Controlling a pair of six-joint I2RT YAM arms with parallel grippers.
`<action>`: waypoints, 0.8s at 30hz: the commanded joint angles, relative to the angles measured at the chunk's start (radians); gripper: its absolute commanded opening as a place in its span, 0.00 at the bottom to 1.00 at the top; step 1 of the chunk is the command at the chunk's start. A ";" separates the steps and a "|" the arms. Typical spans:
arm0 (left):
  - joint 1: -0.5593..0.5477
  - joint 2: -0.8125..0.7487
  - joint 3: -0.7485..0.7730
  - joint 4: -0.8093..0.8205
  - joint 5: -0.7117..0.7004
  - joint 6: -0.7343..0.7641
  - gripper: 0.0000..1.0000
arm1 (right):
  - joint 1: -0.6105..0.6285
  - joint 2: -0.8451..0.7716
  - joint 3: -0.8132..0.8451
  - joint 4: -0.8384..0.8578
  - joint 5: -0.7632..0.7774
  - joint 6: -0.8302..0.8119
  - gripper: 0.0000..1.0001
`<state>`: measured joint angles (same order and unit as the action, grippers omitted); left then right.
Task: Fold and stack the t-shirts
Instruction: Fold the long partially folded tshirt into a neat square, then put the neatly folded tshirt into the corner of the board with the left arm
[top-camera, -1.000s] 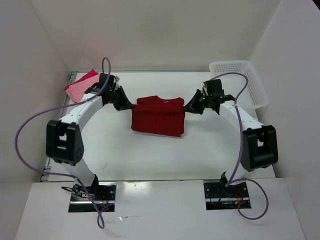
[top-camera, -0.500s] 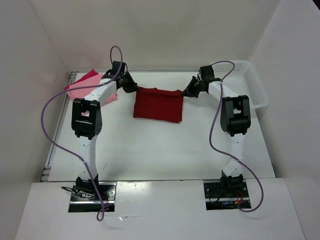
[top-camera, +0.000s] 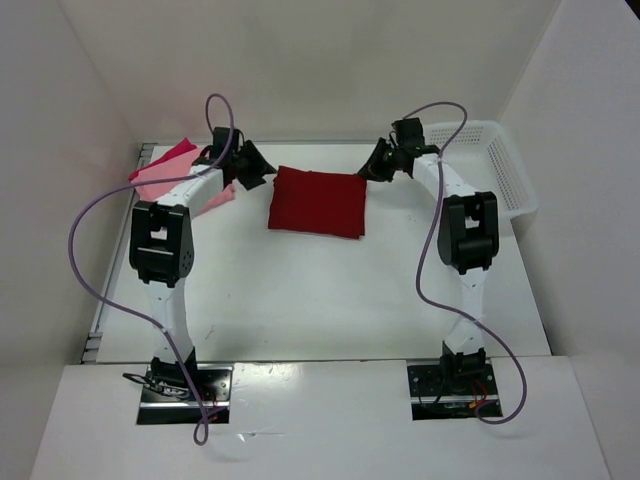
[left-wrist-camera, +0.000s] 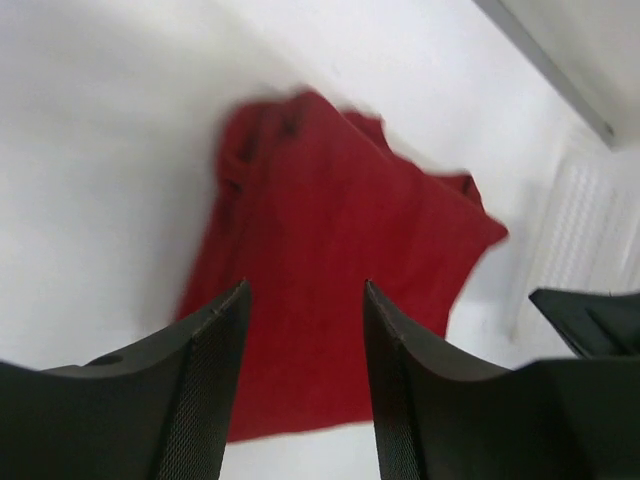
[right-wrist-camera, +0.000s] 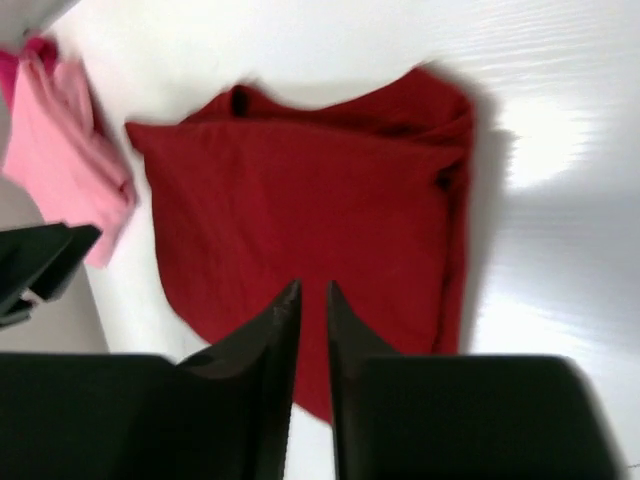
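Observation:
The dark red t-shirt (top-camera: 317, 203) lies folded in a flat rectangle at the middle back of the table, and shows in the left wrist view (left-wrist-camera: 330, 260) and the right wrist view (right-wrist-camera: 310, 210). My left gripper (top-camera: 262, 170) hovers just off its far left corner, jaws open with nothing between them (left-wrist-camera: 305, 290). Off the far right corner hovers my right gripper (top-camera: 372, 168), jaws a narrow gap apart and empty (right-wrist-camera: 312, 290). A salmon pink t-shirt (top-camera: 160, 180) lies on a crimson-pink one (top-camera: 175, 154) at the back left.
The white lattice basket (top-camera: 495, 165) stands at the back right, close to the right arm. White walls enclose the table at the back and sides. The pink shirts (right-wrist-camera: 65, 160) lie beside the left arm's forearm.
Both grippers carried the red shirt's edge toward the back, then opened and let go. The shirt now lies flat, and both grippers hover close to its far corners.

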<state>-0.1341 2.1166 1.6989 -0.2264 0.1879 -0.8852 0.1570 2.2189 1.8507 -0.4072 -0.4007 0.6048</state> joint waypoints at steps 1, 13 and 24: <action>-0.067 -0.005 -0.067 0.084 0.082 0.026 0.56 | 0.081 -0.078 -0.028 0.008 -0.024 -0.027 0.11; -0.102 -0.055 -0.372 0.110 0.134 0.022 0.55 | 0.187 -0.036 -0.269 0.070 0.053 -0.005 0.06; -0.139 -0.501 -0.734 0.072 0.159 -0.031 0.92 | 0.205 -0.172 -0.389 0.045 0.088 -0.040 0.13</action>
<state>-0.3122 1.7134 0.9703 -0.0933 0.3904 -0.9413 0.3523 2.1300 1.4700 -0.3271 -0.3576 0.6079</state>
